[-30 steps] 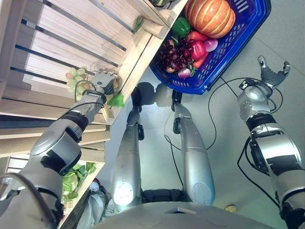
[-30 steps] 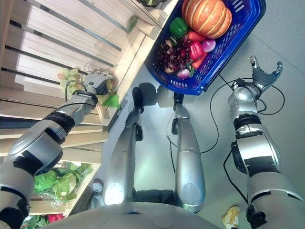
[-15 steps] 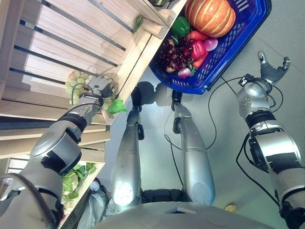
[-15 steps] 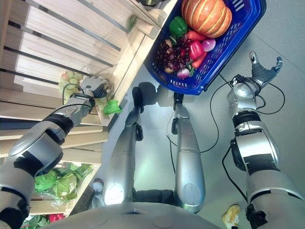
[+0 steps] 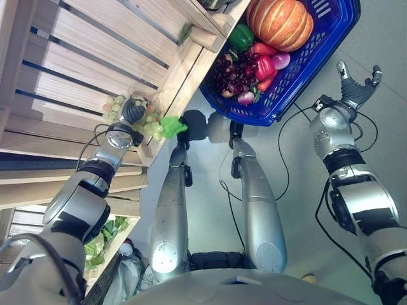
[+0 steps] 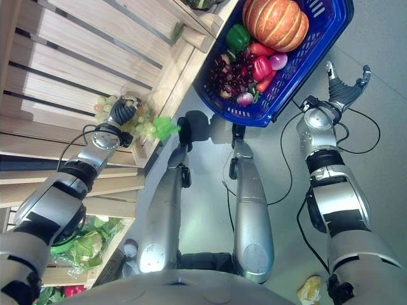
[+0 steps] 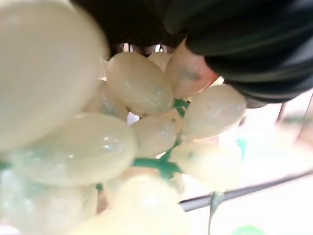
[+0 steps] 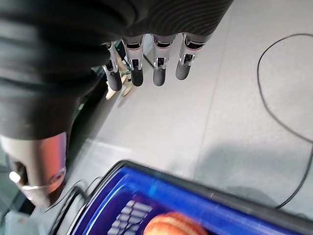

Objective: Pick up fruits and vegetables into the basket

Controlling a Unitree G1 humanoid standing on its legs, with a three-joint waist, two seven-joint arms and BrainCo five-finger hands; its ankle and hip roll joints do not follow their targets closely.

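Observation:
A bunch of pale green grapes point(image 5: 150, 124) with a green leaf point(image 5: 173, 125) hangs at the front edge of the wooden slatted shelf point(image 5: 82, 57). My left hand point(image 5: 132, 112) is shut on it, and in the left wrist view the grapes point(image 7: 142, 132) sit right under the dark hand cover. The blue basket point(image 5: 321, 44) lies on the floor to the right. It holds a pumpkin point(image 5: 280, 22), a green pepper point(image 5: 241, 35), dark grapes point(image 5: 230, 76) and red peppers point(image 5: 264, 65). My right hand point(image 5: 356, 86) stands open beside the basket's rim point(image 8: 195, 196), its fingers point(image 8: 156, 68) straight.
The shelf's wooden corner post point(image 5: 206, 32) juts out just left of the basket. Leafy greens point(image 6: 76, 244) lie in a lower crate at the bottom left. Grey floor point(image 5: 381, 38) stretches to the right of the basket.
My left hand has carried the green grapes slightly to the right, towards the shelf's front edge, with the leaf now over the floor. The right hand has shifted slightly upward.

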